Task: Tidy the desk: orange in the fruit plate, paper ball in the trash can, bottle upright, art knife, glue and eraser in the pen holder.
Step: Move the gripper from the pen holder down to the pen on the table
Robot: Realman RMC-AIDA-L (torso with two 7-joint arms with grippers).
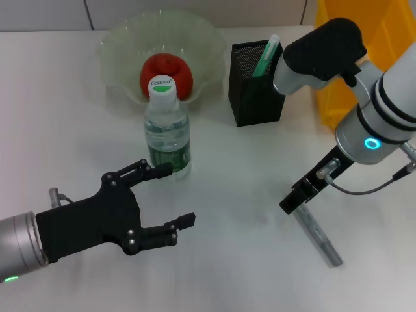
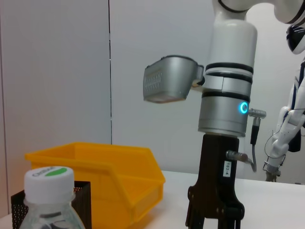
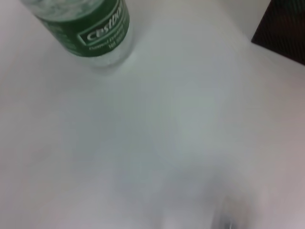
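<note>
The bottle (image 1: 168, 133) stands upright on the desk (image 1: 247, 169), just in front of the fruit plate (image 1: 117, 49), which holds the orange (image 1: 166, 70). My left gripper (image 1: 175, 195) is open beside the bottle's base, holding nothing. The art knife (image 1: 266, 55) stands in the pen holder (image 1: 253, 97). The grey glue (image 1: 320, 239) lies flat on the desk, and my right gripper (image 1: 294, 200) sits at its far end. The left wrist view shows the bottle's cap (image 2: 49, 176) and the right gripper (image 2: 212, 220). The paper ball and eraser are out of view.
The yellow trash can (image 1: 335, 97) stands at the back right behind my right arm, and also appears in the left wrist view (image 2: 109, 179). The right wrist view shows the bottle's label (image 3: 95, 26) and a corner of the pen holder (image 3: 283, 26).
</note>
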